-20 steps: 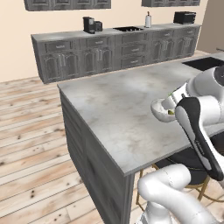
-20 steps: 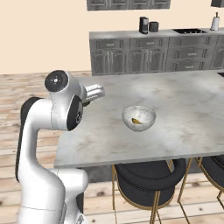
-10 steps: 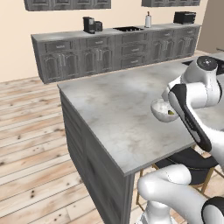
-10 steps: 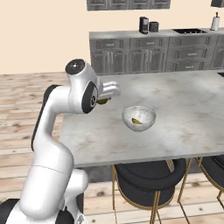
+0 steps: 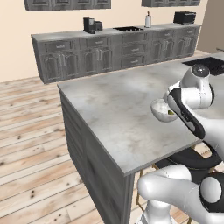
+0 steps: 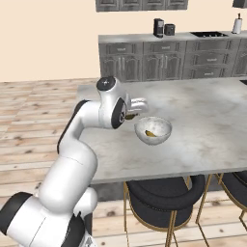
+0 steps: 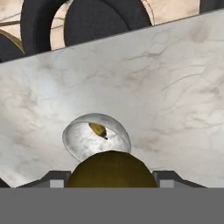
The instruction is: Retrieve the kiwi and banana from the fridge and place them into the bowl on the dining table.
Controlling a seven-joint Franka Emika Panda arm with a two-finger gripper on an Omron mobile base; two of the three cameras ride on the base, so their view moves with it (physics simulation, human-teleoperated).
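While spread wide beneath the pincer (image 7: 112,177) as a grey marbled slab, the dining table (image 7: 175,96) carried black stools (image 7: 78,19) past its far edge. Just ahead of the fingertips sat the pale bowl (image 7: 97,135), with the banana (image 7: 98,129) lying inside it. Held the kiwi (image 7: 112,169) between parted jaws, pressed on both sides, poised beside the bowl's rim in the right base view.
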